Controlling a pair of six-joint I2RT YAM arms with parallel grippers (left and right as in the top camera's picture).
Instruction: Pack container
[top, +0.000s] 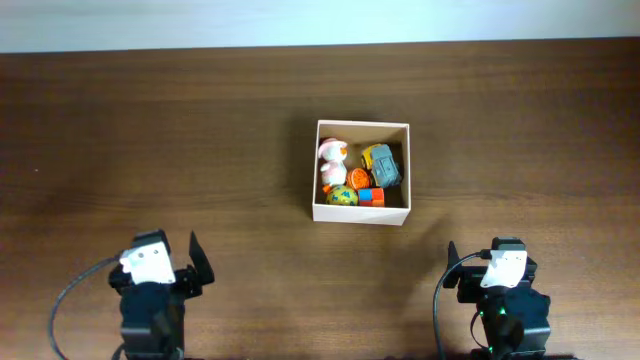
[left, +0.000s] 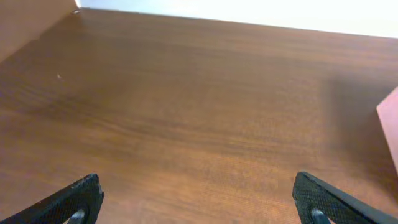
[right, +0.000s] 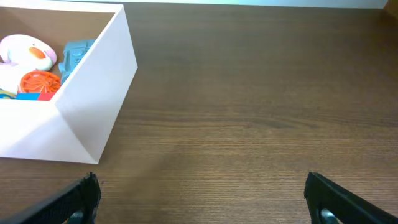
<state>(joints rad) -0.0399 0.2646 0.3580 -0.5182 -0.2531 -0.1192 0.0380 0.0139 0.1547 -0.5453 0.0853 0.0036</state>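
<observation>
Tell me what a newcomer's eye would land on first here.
The white container in the middle of the dark wooden table stands out first. It holds a cluster of bright toys: a pink-and-white figure on its left side, a blue-grey car on its right side, and an orange round toy between them. The left gripper and the right gripper are both open and empty, well apart from the container.

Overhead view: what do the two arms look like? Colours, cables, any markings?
Both are black with a white block on top. The left arm has a black cable looping out beside it; the right arm has one too, plus a small green light. Wrist views show matte black fingers. No markings legible.
</observation>
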